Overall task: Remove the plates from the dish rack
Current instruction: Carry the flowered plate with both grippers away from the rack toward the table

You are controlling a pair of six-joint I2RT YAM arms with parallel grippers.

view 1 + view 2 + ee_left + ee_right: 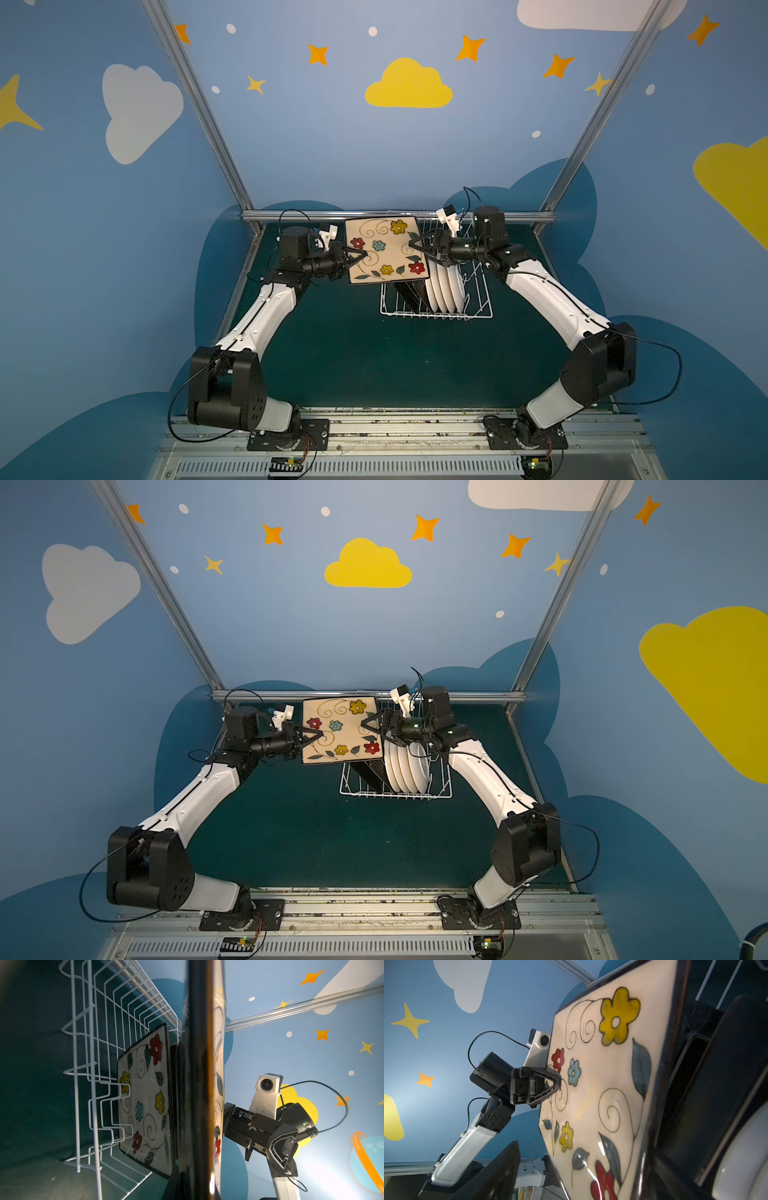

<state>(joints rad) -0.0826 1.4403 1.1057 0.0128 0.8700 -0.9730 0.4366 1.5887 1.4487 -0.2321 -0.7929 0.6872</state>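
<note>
Square plate in left pincer

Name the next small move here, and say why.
Probably best: back the right gripper straight off the flowered square plate. Its jaws stand open astride the plate's right edge, while the left gripper is shut on the left edge and holds the plate lifted out of the dish rack. Once the right gripper is clear, the left arm could carry the plate away.

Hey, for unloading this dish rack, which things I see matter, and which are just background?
For the job: held floral plate; left gripper, shut on it; right gripper, open; dish rack; round white plates; racked square plates.
Background only: green table mat; metal frame; wall stickers.
</note>
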